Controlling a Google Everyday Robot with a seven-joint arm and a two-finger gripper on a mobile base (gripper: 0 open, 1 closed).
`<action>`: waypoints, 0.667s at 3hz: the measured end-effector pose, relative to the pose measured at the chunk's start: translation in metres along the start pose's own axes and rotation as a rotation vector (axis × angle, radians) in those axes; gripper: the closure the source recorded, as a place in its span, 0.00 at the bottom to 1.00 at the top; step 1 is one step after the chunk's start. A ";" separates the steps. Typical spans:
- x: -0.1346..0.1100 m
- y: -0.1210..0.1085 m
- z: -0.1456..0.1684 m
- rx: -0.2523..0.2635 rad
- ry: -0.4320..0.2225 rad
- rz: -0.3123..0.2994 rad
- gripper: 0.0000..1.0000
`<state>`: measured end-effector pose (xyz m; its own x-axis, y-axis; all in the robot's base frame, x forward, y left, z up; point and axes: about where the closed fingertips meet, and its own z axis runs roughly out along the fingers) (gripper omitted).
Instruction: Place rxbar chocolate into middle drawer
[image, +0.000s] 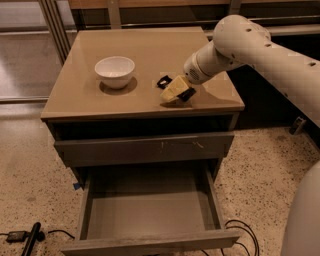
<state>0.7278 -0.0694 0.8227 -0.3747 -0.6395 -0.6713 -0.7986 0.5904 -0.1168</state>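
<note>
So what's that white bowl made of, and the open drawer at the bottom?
The white bowl looks like glazed ceramic, maybe hard plastic: it is smooth with a soft shine. The middle drawer looks like grey-painted wood, dull and matte, built from flat boards with plain edges. The gripper is low over the cabinet top, to the right of the bowl.

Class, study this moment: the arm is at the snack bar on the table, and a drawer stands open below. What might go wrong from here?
1. The gripper hides most of the snack bar, close to the table front edge. A weak hold might knock the bar onto the floor.
2. The closed drawer front overhangs the back of the open drawer. A release too far back may miss it.
</note>
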 end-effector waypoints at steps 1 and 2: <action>0.003 -0.009 0.008 0.002 0.011 0.016 0.00; 0.003 -0.010 0.008 0.002 0.011 0.016 0.18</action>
<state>0.7379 -0.0735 0.8159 -0.3928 -0.6351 -0.6651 -0.7914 0.6018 -0.1073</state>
